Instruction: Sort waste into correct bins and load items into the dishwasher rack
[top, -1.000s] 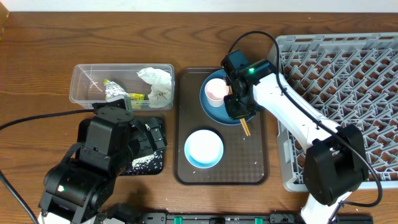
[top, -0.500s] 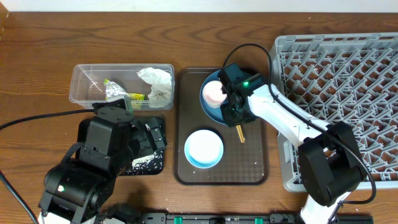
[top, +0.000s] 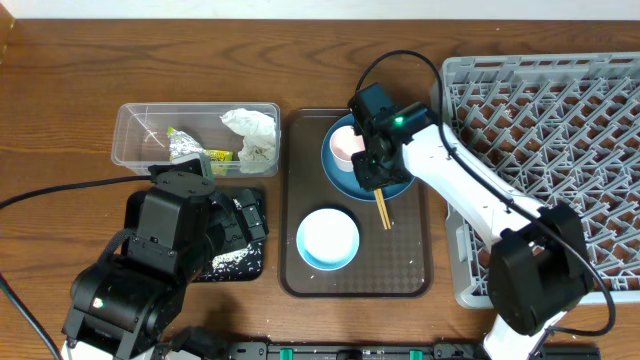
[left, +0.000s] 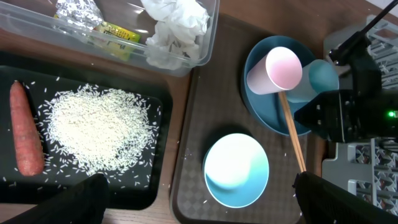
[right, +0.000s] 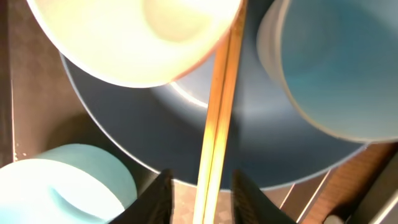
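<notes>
Chopsticks (left: 291, 134): lying as a pair, upper ends on the dark blue plate (left: 264, 111), lower ends on the brown serving tray (left: 217, 74).
Right gripper (right: 202, 190): low over the plate's near edge, fingers parted a little, one on each side of the chopsticks with a sliver of gap on both sides; nothing pinched.
Left gripper (left: 199, 194): fingers spread wide, empty, above the black tray (left: 158, 155).
Cups: pink cup (left: 277, 70) and light blue cup (left: 317, 78) both standing upright on the plate, the chopsticks running between them.
Bowl (left: 236, 169): upright on the serving tray, near the plate.
Clear tub (top: 140, 140): holds crumpled white paper (left: 174, 28) and foil wrapper (left: 78, 9).
Black tray contents: rice grains (left: 99, 127) in a heap, carrot (left: 25, 134) beside them.
Dishwasher rack (top: 560, 120): right of the serving tray; no dishes seen in it.
</notes>
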